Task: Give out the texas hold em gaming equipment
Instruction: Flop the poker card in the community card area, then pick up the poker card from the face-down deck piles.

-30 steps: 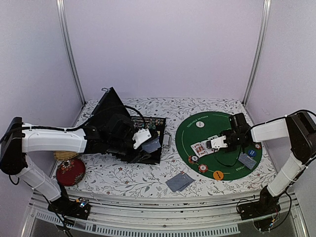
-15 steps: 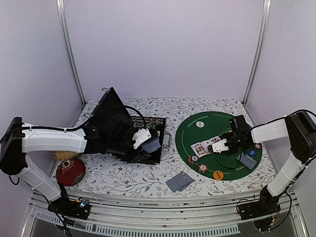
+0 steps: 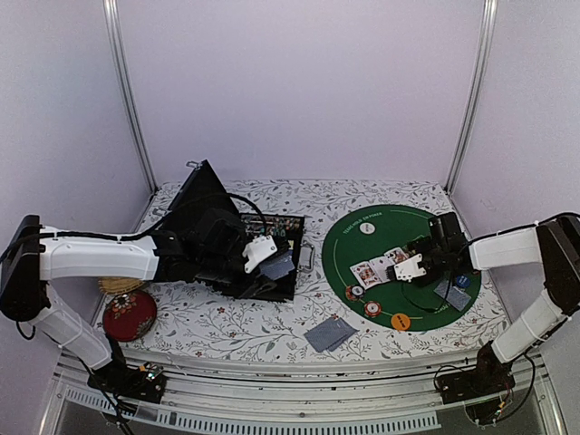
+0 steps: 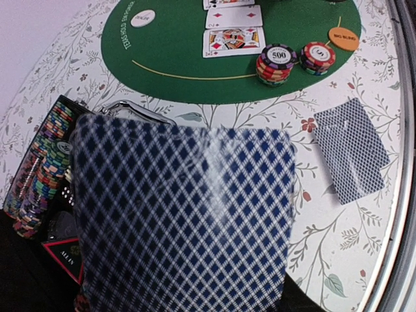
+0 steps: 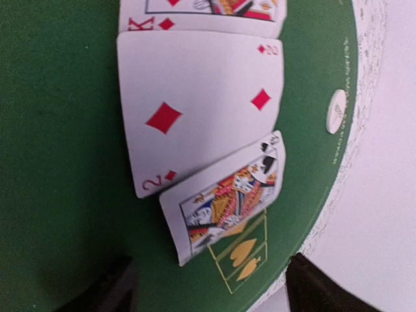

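Three face-up playing cards lie in a row on the green mat [image 3: 362,243]: a king of diamonds [image 5: 201,13], a two of diamonds [image 5: 195,104] and a spade face card [image 5: 224,201] that overlaps the two's corner. My right gripper [image 3: 412,267] hovers just beside that last card, open and holding nothing, its dark fingertips [image 5: 110,286] at the bottom of the right wrist view. My left gripper [image 3: 276,265] is over the black case [image 3: 272,231], shut on blue-backed playing cards [image 4: 182,221] that hide its fingers. Two chip stacks [image 4: 275,63] stand at the mat's near edge.
On the mat are a white button [image 3: 365,228], an orange button [image 3: 400,320], a blue button [image 3: 473,268] and face-down cards [image 3: 453,294]. Another face-down pile [image 3: 329,333] lies on the floral cloth. Chip rows [image 4: 45,162] fill the case. A red round dish [image 3: 129,314] sits front left.
My right gripper has opened and let go of the spade face card, which now lies on the mat beside the two of diamonds. The left arm has not moved.
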{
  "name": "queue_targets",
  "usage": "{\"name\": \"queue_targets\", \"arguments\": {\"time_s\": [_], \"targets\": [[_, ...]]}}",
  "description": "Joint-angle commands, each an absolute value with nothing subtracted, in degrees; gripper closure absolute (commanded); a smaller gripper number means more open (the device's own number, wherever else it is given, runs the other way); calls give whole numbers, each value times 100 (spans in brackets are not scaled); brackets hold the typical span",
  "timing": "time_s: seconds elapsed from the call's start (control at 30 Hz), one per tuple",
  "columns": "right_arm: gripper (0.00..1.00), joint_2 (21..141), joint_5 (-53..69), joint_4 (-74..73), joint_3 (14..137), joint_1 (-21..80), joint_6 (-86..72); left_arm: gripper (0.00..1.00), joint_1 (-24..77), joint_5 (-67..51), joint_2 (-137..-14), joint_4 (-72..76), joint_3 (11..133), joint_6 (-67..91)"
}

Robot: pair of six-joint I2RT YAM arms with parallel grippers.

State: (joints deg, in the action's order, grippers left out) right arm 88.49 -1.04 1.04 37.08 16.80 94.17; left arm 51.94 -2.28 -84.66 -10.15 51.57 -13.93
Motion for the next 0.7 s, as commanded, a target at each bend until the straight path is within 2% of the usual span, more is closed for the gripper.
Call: {"name": "queue_targets", "arguments": {"time_s": [0.0, 0.1, 0.17, 0.2, 0.3, 0.37, 0.47, 0.57, 0.67], "targets": [[1, 8071, -248, 114, 3549, 1662, 9340, 48, 5108, -215, -8240, -890, 5128, -1466], [1, 7348, 204, 509, 3641, 1768, 8910, 48, 5113, -215, -8251, -879, 5161, -1489], [1, 6843, 783, 883, 3866, 1859, 7786, 48, 5109, -171, -8269, -852, 5196, -1494], [1, 6608, 1050, 1125, 4048, 1863, 7075, 48, 5109, -178, -8275, -839, 5209, -1484], [1, 6339, 1671, 1260, 4840, 1833, 3298, 49, 5106, -186, -8287, -824, 5258, -1473], [1, 6519, 2974, 1014, 5327, 1820, 1596, 49, 5108, -185, -8321, -834, 5296, -1454], [1, 7093, 4546, 1653, 5559, 1854, -792, 49, 5107, -167, -8361, -838, 5352, -1405], [7, 7821, 4740, 1701, 5673, 2070, -2239, 49, 5113, -160, -8391, -834, 5391, -1347], [14, 8403, 4510, 1208, 6014, 2609, -2560, 49, 5111, -155, -8428, -842, 5419, -1323]]}}
